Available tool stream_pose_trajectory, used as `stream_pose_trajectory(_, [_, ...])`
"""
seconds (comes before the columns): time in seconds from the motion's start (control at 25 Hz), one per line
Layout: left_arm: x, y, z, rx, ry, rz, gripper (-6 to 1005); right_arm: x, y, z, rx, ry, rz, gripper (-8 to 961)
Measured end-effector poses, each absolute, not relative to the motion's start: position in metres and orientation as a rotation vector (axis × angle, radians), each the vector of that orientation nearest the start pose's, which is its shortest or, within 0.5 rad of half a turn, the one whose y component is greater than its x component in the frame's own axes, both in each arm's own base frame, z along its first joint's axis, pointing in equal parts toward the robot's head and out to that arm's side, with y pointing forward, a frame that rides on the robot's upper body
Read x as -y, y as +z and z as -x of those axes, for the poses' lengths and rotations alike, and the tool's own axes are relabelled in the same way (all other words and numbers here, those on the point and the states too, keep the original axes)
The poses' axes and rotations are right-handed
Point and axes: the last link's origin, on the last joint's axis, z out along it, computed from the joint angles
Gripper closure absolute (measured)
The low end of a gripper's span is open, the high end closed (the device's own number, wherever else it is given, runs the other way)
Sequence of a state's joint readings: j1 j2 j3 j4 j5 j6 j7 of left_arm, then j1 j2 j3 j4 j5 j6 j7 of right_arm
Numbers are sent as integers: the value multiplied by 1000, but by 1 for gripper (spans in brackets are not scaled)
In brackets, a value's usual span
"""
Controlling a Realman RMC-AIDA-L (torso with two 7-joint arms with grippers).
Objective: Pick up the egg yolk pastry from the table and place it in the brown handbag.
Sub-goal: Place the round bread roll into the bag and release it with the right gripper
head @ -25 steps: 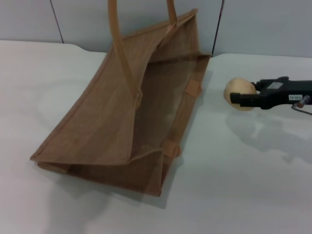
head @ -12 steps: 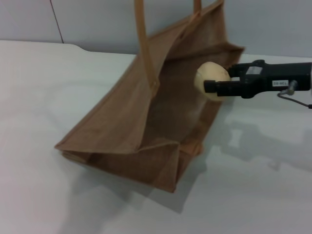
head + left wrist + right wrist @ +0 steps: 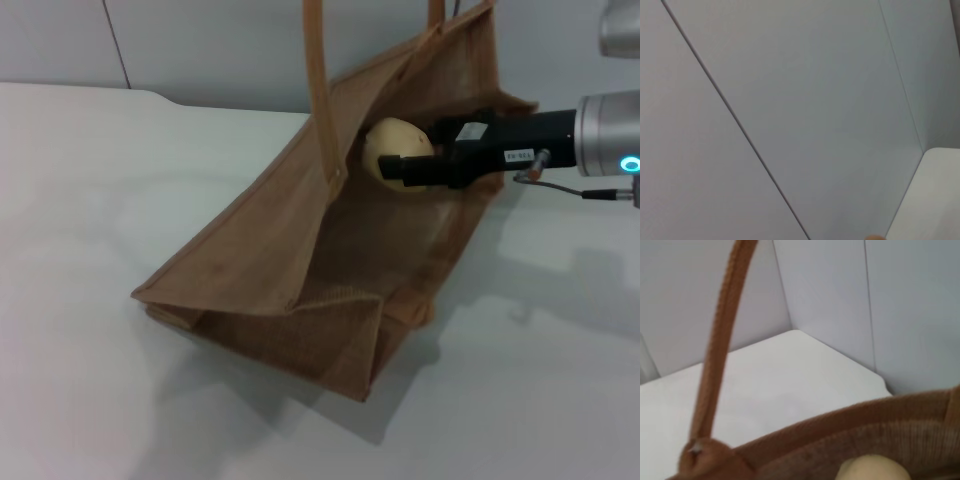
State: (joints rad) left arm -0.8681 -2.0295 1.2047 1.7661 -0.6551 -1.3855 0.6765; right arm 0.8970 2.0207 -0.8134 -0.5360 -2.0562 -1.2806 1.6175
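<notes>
The brown handbag hangs tipped by its handles just above the white table, its open mouth facing the right arm and its handles pointing up. My right gripper reaches in from the right, shut on the pale egg yolk pastry, which hangs inside the bag's mouth above the lower wall. In the right wrist view the pastry shows at the edge in front of the bag's rim and one handle. The left gripper does not show in any view.
Grey wall panels stand behind the table. The left wrist view shows wall panels, a table corner and a bit of brown handle at the bottom edge. Bare white tabletop spreads left of and in front of the bag.
The right gripper carried the pastry leftward from beside the bag into its mouth. The bag shifted to the right and its handles stand more upright.
</notes>
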Motion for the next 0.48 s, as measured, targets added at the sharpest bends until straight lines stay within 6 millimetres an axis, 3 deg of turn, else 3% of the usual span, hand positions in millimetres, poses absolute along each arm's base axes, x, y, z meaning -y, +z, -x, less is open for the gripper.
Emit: stream_pose_trajectory(0.48, [-395, 108, -17, 78, -179, 2376, 823, -441, -15, -160, -572, 447, 2709, 348])
